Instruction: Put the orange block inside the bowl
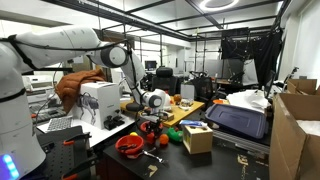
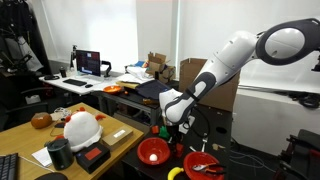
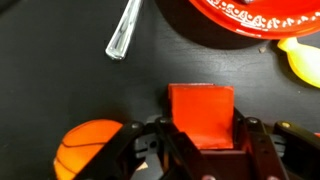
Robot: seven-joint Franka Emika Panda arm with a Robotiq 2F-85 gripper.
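In the wrist view the orange block (image 3: 200, 112) sits between my gripper's (image 3: 204, 135) two fingers, which press on its left and right sides over the dark table. The edge of a bright red bowl (image 3: 250, 18) shows at the top right, beyond the block. In both exterior views the gripper (image 1: 151, 117) (image 2: 173, 124) points down, low over the table. A wide red bowl (image 2: 153, 151) lies just in front of it in an exterior view. The block itself looks small in the exterior views.
An orange ball (image 3: 88, 150) lies just left of the gripper. A shiny metal utensil (image 3: 125, 33) lies at the top left and a yellow object (image 3: 300, 60) at the right. Another red bowl (image 2: 205, 165) holds utensils. A cardboard box (image 1: 197, 138) stands nearby.
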